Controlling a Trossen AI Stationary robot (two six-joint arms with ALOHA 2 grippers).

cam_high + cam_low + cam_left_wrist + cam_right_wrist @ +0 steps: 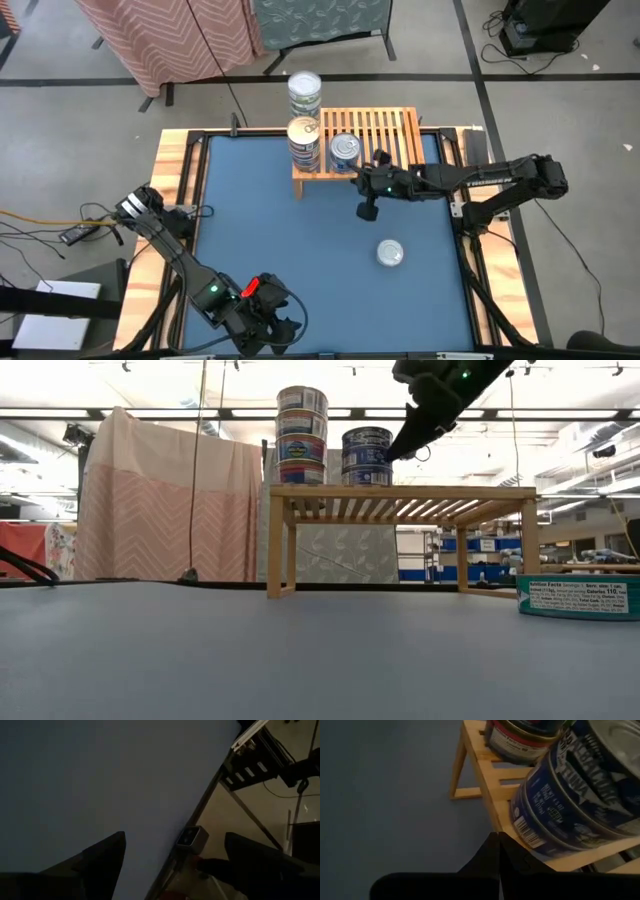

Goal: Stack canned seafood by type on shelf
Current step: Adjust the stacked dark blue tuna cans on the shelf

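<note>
Right tool (367,212): shut, empty, just off your slatted light-wood shelf (385,130) by blue-labelled round tins (344,153).
Left tool (268,322): wide, empty, near table (300,250) edge.

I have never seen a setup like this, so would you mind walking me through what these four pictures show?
This is a robot with two dark arms at a blue table. One picture looks straight down from above, one looks level across the tabletop, and the other two come from cameras on each arm's wrist.

A low wooden shelf stands at the far side. On it are two tall stacks of tins and a shorter stack of blue tins. One loose tin lies on the table.

The right hand hangs just in front of the shelf, beside the blue tins, with its fingers shut and empty. The left hand waits at the near edge of the table, open and holding nothing.
</note>
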